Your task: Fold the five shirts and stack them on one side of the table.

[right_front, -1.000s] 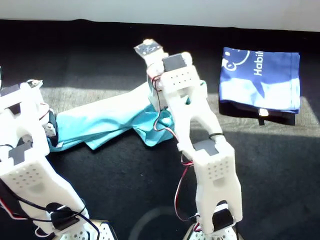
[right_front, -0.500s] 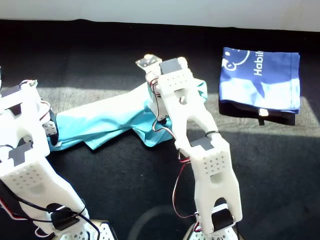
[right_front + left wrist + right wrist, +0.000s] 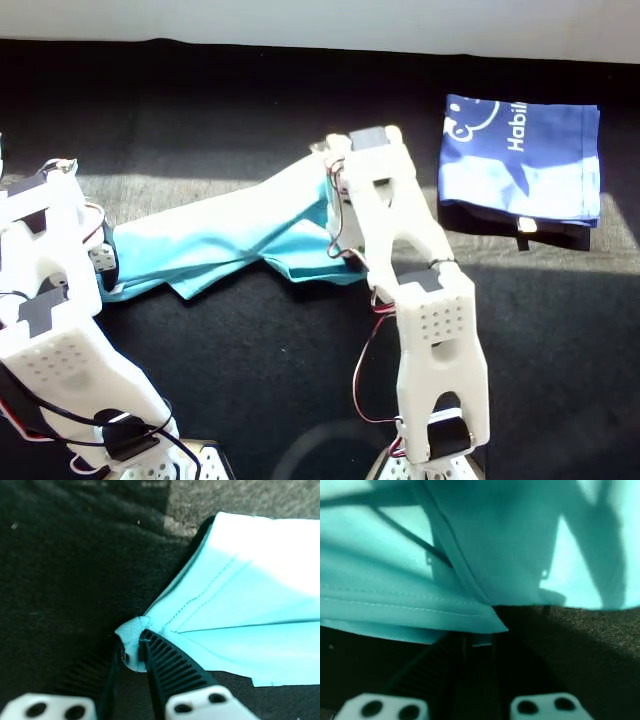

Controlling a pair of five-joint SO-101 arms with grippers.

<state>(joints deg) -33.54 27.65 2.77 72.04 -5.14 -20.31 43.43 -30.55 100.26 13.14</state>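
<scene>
A teal shirt (image 3: 220,240) lies stretched across the dark table between my two arms. At the table's left side my left gripper (image 3: 103,262) is shut on one bunched corner of the shirt; the left wrist view has that corner (image 3: 131,635) pinched between the black fingers of the left gripper (image 3: 132,652). Near the table's middle my right gripper (image 3: 335,160) is part open at the other end. In the right wrist view the teal shirt (image 3: 470,555) hangs in folds over the right gripper (image 3: 477,642), its hem at the tips of the dark fingers.
A folded blue shirt (image 3: 520,155) with white print rests on a folded black shirt (image 3: 500,225) at the back right. Sunlight falls in a band across the dark table (image 3: 200,100). Both arm bases stand at the front edge.
My right gripper has come down and moved right, toward the blue stack, pulling its end of the teal shirt along and drawing the cloth straighter. The left arm has stayed put.
</scene>
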